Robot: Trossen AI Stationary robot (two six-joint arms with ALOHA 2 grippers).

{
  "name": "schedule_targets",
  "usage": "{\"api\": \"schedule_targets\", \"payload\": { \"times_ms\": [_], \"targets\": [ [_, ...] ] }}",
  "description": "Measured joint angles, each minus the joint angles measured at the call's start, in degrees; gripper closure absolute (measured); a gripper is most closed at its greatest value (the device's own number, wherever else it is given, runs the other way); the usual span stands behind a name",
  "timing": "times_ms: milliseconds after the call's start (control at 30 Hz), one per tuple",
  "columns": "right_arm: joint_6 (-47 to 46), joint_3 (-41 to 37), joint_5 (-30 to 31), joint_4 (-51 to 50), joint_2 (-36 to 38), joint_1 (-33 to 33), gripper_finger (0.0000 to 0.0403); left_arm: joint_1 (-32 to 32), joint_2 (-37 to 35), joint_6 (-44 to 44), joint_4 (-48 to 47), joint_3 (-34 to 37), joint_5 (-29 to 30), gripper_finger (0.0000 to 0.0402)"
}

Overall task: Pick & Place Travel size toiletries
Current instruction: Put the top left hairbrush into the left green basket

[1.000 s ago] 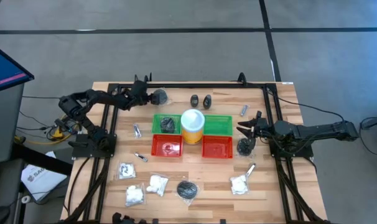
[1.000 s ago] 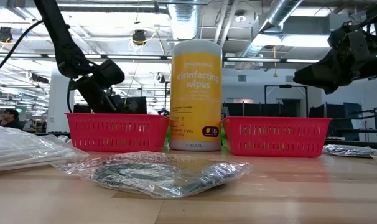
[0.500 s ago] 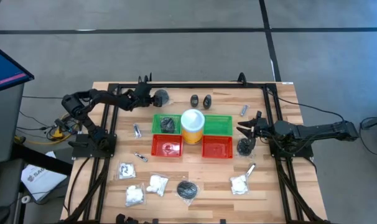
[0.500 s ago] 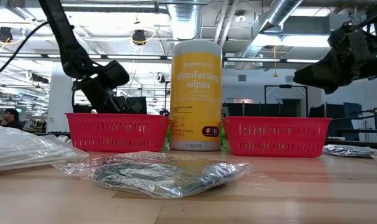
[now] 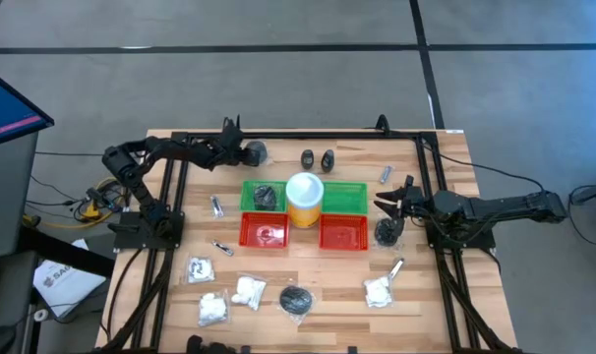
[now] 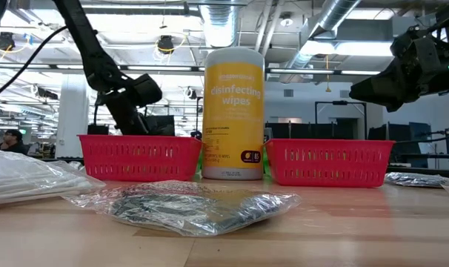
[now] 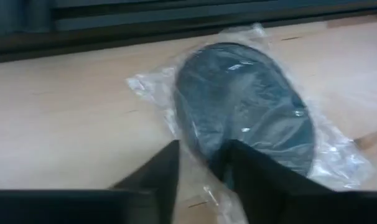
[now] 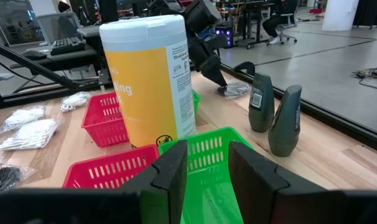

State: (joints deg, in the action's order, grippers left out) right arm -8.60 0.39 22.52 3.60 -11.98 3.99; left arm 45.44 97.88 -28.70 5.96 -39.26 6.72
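Left wrist view: left gripper point(image 7: 201, 171) jaws closing on wrapped dark pad point(image 7: 247, 109); right gripper point(image 8: 207, 165) spread above green tray point(image 8: 216, 152)

Two dark, jointed arms, black cables

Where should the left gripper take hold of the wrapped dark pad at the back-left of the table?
Probably by the near edge of the dark pad, coming down from above. It lies flat on the table in loose clear wrap, so there is no raised side to clamp. The left gripper is already at that edge, fingers either side of the rim and wrap.
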Motion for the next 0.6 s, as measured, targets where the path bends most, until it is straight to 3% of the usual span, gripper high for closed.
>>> {"api": "schedule_targets", "payload": {
  "times_ms": [100,133,400,600],
  "targets": [
    [0.00,0.00,0.00,0.00,0.00,-0.01,0.0294,-0.05,0.09,2.96,-0.44,0.03,-1.41,0.0378],
    [0.00,0.01,0.00,0.00,-0.01,-0.02,0.0294,-0.04,0.12,3.17,-0.27,0.20,-1.26,0.0388],
    [0.00,0.00,0.00,0.00,-0.01,0.00,0.0294,-0.05,-0.58,4.92,-1.11,0.21,-1.12,0.0401],
    [-0.02,0.01,0.00,0.00,-0.01,0.00,0.0294,-0.22,-6.22,6.01,-3.37,0.37,-1.09,0.0401]
  ]
}}
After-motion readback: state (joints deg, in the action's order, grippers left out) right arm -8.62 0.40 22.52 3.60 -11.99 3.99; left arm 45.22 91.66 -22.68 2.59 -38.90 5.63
